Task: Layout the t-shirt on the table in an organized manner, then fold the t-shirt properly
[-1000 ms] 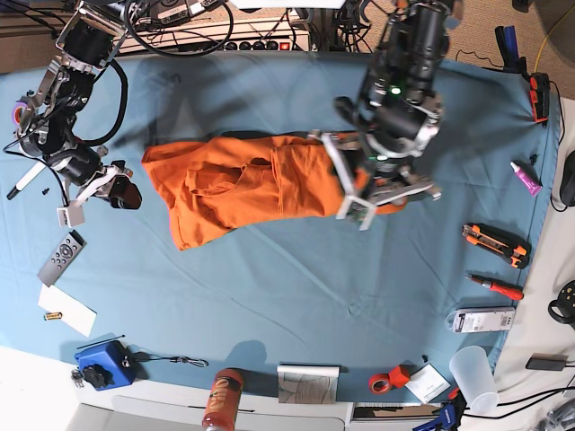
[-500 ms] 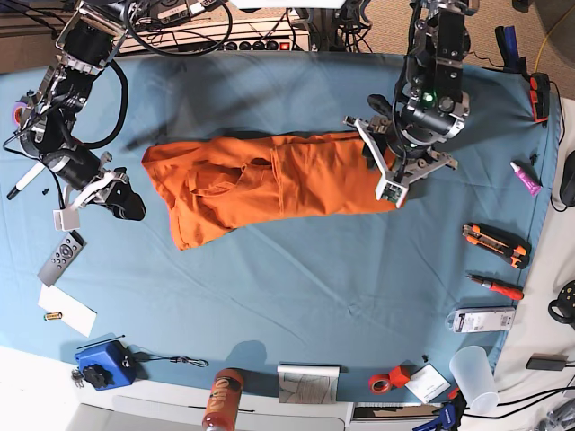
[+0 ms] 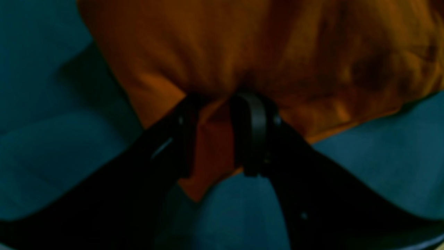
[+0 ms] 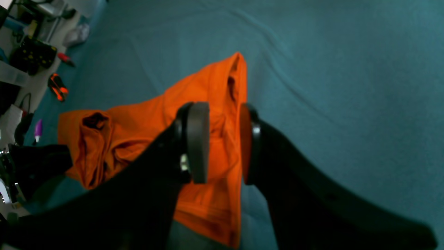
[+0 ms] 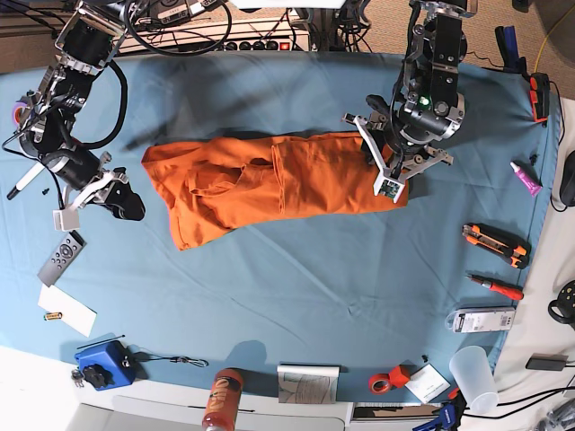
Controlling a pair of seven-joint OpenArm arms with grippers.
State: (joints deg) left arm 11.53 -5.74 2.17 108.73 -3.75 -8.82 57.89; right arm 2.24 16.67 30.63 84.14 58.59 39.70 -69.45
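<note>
Left gripper (image 3: 222,135) is part open at the t-shirt (image 5: 269,180) at right of frame; a slipping hem could rebunch the cloth.

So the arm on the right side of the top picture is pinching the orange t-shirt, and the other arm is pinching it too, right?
No. The left tool is at the edge of the t-shirt with its fingers apart, not pinching it, as its wrist view shows. Nor is the right tool: in the base view it sits apart from the shirt over the table, and its wrist view shows nothing held.
</note>
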